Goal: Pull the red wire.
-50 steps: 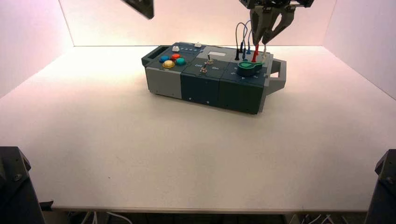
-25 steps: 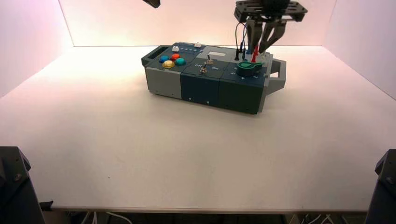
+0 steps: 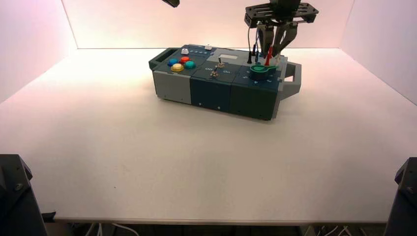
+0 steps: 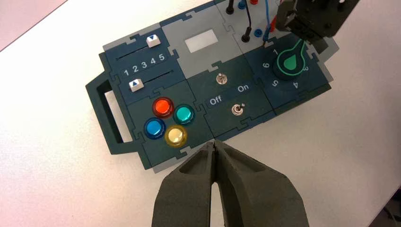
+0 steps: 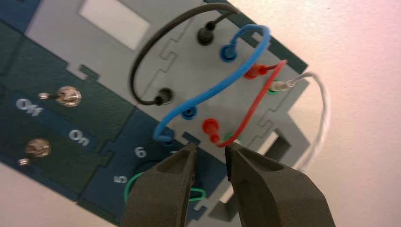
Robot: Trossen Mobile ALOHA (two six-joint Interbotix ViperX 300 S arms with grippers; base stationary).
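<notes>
The red wire is plugged at both ends into the box. The right gripper hangs above its near plug, fingers slightly apart, gripping nothing. The left gripper is raised high, fingers together.

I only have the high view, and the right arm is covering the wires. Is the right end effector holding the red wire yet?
Observer: No. The right wrist view shows the right end effector open with nothing between its fingers. The red wire lies just beyond the tips.
Operator: Is the wire plugged in at both ends?
Observer: Yes, both red plugs sit in their sockets. The nearer red plug is the one closest to the tips.
Operator: And the left arm?
Observer: The left end effector is shut and holds nothing. It hovers above the box, off the edge by the coloured buttons.
</notes>
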